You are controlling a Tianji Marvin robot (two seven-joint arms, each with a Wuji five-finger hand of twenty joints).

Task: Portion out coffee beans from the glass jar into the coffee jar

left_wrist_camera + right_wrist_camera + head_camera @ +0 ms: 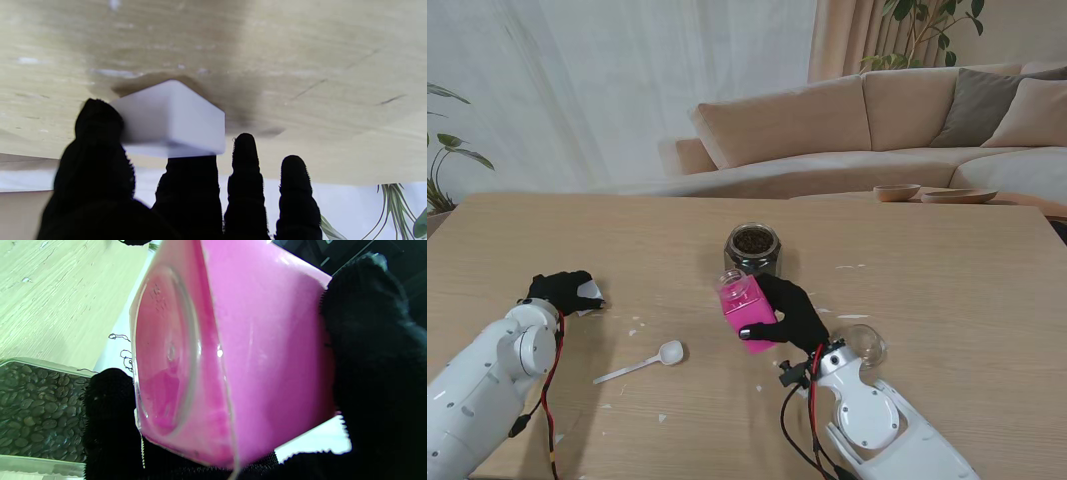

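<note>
The round glass jar (752, 248) of dark coffee beans stands open at mid-table; its beans (33, 406) show in the right wrist view. Just nearer to me, my right hand (792, 310) is shut on the pink square coffee jar (747, 308), lifted and tilted with its open mouth toward the glass jar. The right wrist view is filled by the pink jar (233, 356), with black fingers (373, 356) wrapped around it. At the left, my left hand (562, 292) is opening to let go of a white square lid (591, 295), between thumb and finger just over the table (173, 120).
A white plastic spoon (642, 363) lies on the wooden table (927, 260) between the two arms. A round glass lid (865, 343) rests by my right wrist. Small white specks dot the table. A sofa and two bowls (897, 192) sit beyond the far edge.
</note>
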